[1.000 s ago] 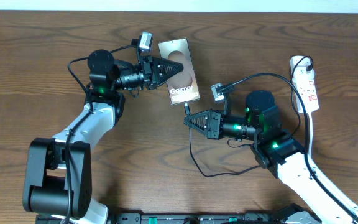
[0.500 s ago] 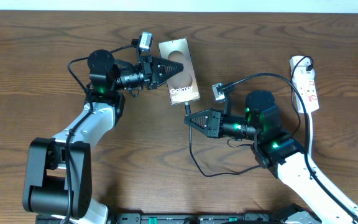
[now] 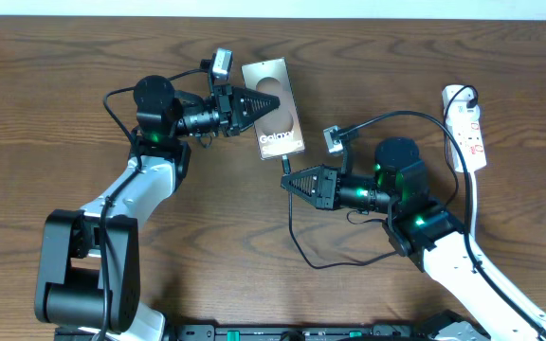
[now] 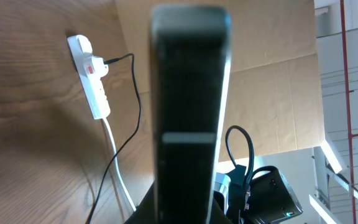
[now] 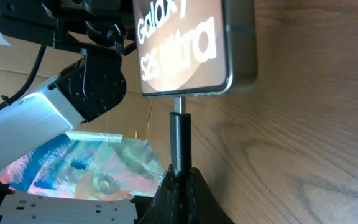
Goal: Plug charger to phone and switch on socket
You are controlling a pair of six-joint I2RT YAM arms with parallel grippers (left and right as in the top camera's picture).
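**Phone meets plug:** Above the dark wood bench, the left hand reaches in from the phone's left. It is pressed shut on that side of the phone, with its dark fingertips covering part of the pale oval on the face. The phone is held above the bench at a slight tilt, and the white "Galaxy" lettering sits near its lower end. The left wrist camera shows the phone only as a blurred dark bar up the middle of the view.

Just below the phone's lower edge, the right hand points in from the right. Its fingers pinch the charger by the black barrel of the plug. In the right wrist view the barrel rises straight out of the closed fingertips. Its short metal tip meets the middle of the phone's bottom edge. A sliver of bare metal shows between barrel and phone, and how deep the tip sits cannot be told. Overhead, the charger's thin cable drops away from the phone below the right hand, then loops rightward across the bench.

Well to the right of the phone lies the socket, a white strip with red marks. A white plug sits in its far end with a thin black lead running from it. A white cord trails from the near end.
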